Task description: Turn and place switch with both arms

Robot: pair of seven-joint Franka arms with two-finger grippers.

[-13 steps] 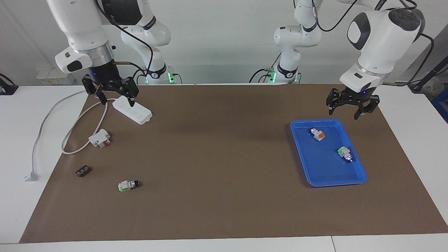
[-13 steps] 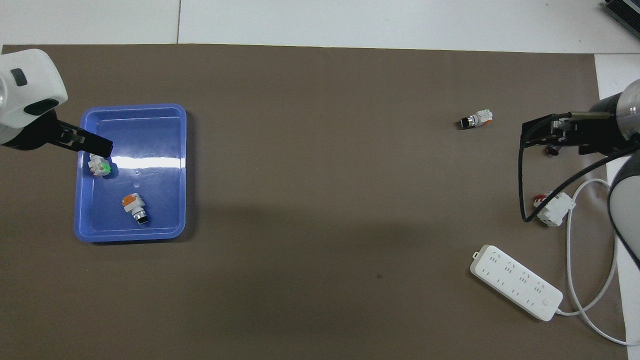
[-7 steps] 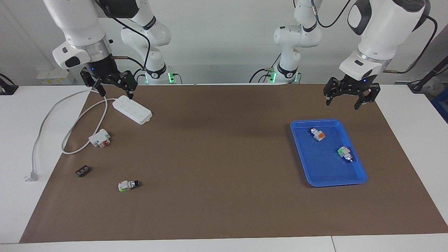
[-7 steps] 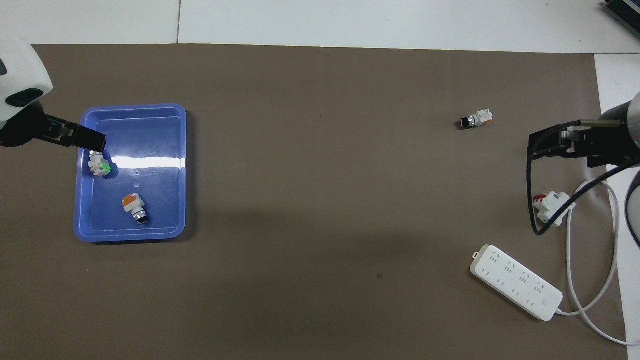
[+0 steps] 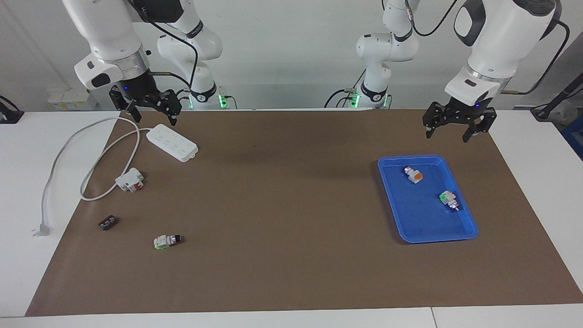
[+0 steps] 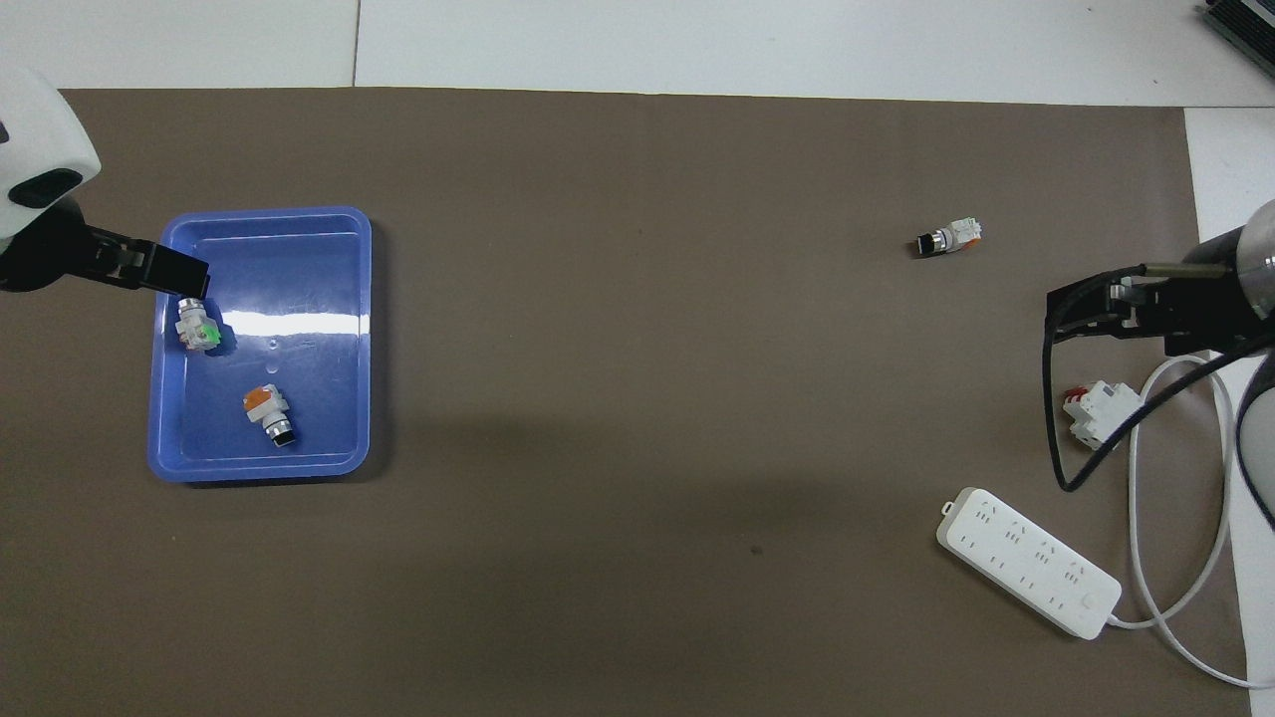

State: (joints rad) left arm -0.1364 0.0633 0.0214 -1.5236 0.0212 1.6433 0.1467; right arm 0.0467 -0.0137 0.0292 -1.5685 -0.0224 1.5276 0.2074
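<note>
The switch [image 5: 448, 198], green tab up, lies on its side in the blue tray [image 5: 421, 214] near the left arm's end of the table [image 5: 291, 321], farther from the robots than the orange-tabbed switch [image 5: 413, 174] that shares the tray. Placement appears complete. The left end effector [image 5: 448, 135] hangs with fingers spread and empty over the tray. The right end effector [image 5: 155, 119], likewise spread and empty, hangs near the white circuit breaker at the right arm's end. The step in hand is judged to be the withdrawal: lift straight up, keep fingers wide and avoid the tray rim and the strip's cable. A loose switch [image 5: 166, 240] lies toward the table's front edge, well apart from both arms.
</note>
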